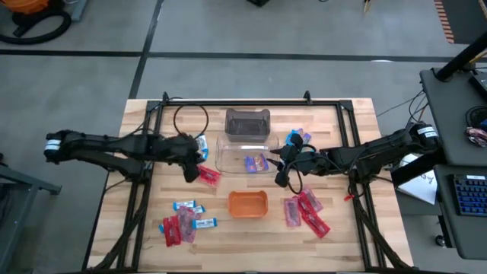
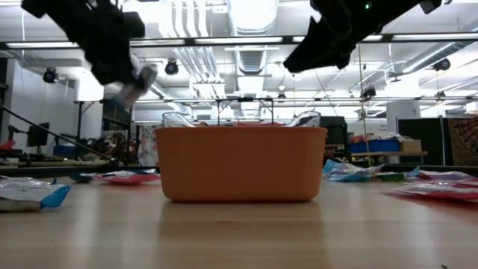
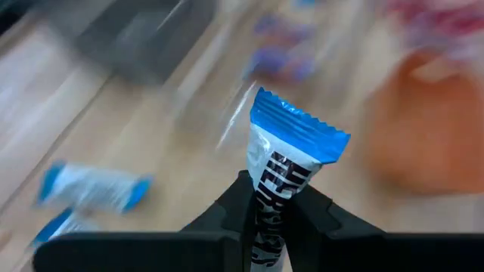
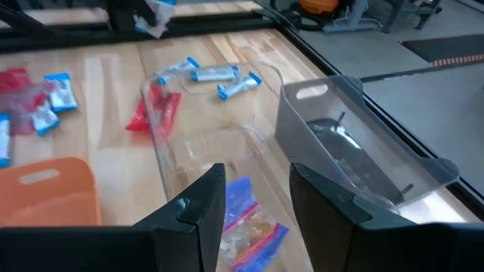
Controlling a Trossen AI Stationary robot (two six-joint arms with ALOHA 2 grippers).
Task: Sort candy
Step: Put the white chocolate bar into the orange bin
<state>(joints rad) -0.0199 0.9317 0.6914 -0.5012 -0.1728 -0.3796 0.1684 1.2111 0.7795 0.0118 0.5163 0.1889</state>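
My left gripper (image 1: 195, 151) hangs above the table, left of the clear bin (image 1: 228, 156), shut on a blue-and-white candy bar (image 3: 291, 147). In the low view it (image 2: 123, 71) is high at the left with the bar (image 2: 140, 81). My right gripper (image 4: 257, 219) stands open over the clear bin's right end, nothing between its fingers, with purple-and-blue candy (image 4: 246, 219) on the bin's floor below. More candy lies on the table: blue-and-white bars (image 1: 188, 206) and red packets (image 1: 304, 211). My left gripper pinches the blue-and-white bar between its two fingers (image 3: 227, 215) across its printed middle (image 3: 274, 189). The bar's blue crimped end (image 3: 302, 132) sticks out past the fingertips. The bar is lifted clear of the table.
A small orange tray (image 1: 248, 204) stands near the table's front middle. A dark grey bin (image 1: 247, 122) sits behind the clear one. A black frame (image 1: 228, 102) runs along the table's far edge and sides. Blue wrappers (image 1: 297, 138) lie by the right arm.
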